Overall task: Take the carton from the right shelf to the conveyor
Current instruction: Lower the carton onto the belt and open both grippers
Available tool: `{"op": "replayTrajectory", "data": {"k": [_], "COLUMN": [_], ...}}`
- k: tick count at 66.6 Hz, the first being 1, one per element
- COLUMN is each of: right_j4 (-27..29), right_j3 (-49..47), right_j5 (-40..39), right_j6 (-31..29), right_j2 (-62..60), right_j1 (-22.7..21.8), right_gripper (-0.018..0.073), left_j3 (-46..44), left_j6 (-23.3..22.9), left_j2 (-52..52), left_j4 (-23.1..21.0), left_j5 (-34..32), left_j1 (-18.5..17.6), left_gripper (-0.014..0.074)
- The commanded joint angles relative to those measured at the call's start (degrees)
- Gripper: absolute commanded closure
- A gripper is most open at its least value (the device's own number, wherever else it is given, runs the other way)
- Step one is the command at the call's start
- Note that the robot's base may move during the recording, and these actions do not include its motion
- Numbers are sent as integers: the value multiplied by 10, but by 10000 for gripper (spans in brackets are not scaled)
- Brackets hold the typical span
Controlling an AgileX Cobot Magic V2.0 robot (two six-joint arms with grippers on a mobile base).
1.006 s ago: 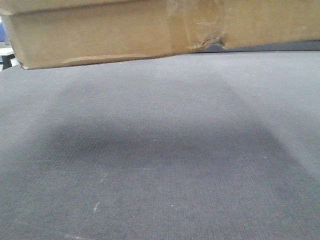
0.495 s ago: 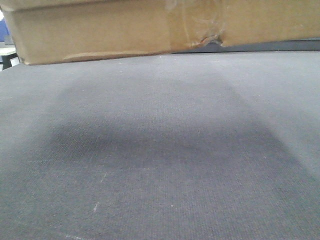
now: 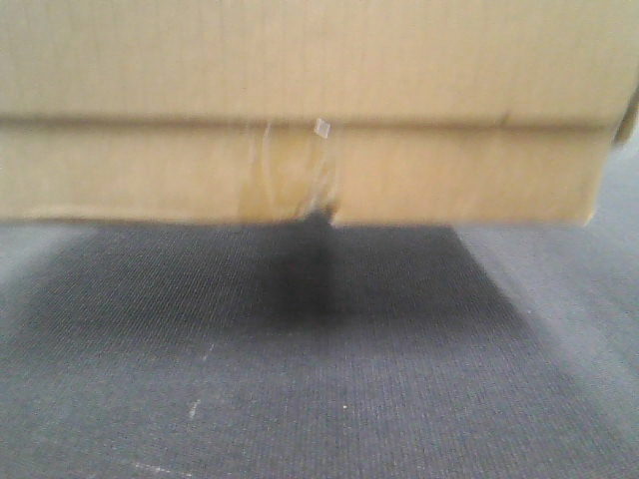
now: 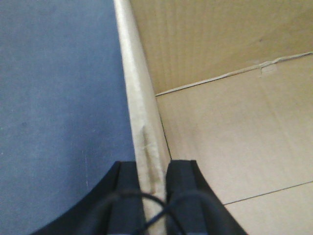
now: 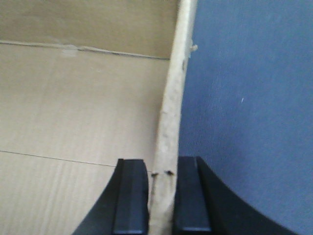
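Over the conveyor, the carton has swung nearer and squarer and fills the upper half of the front view. Its shadow lies close beneath, so set-down looks near, though contact is unclear. The left gripper and right gripper each pinch a side wall, jaws closed onto the cardboard. Tape and a torn notch sit at lower centre. No print is readable.

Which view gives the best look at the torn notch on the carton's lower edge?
The exterior front-facing view: the notch sits mid-edge on the carton, under clear tape, above the conveyor. Each wrist view shows only a carton wall pinched in the left gripper or right gripper, no notch.
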Motion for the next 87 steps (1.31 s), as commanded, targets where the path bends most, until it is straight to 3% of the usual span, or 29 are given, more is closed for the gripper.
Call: {"op": "replayTrajectory", "data": {"k": [1,16,25,31,39,44,60,69,76,87], "right_j4": [-2,-2,-2,-2,-2,-3,-26,-37,-41,-62], "right_j3": [-6,-6,-6,-6,-6,-7,-7,-7,-6,-6], "right_j5": [-8,-6,-12,-14,-13,-12,-39,-30,-9,4], "right_j6": [5,8,8,8,8,8,8,8,8,-4], "right_j2": [17,48,49,48,47,43,-18,-59,-93,-125], "right_j1": [-2,-2,-2,-2,-2,-2,-4,-23,-55,-107], "right_gripper": [627,627,590,393,2,-8,0,17,148,494], "left_j3": [4,30,45,45,43,43,43,45,63,144], "left_j6": [13,13,13,13,13,13,13,15,40,72], "left_j2": [14,41,44,44,41,30,-45,-97,-143,-217], "left_j4": [14,15,16,16,16,15,1,-16,-39,-96], "left_j5": [-25,-77,-99,-101,-100,-95,-96,-96,-108,-151], "left_j1": [3,3,3,3,3,3,8,29,62,135], "left_gripper": [616,591,445,264,48,-20,20,123,292,594]}}
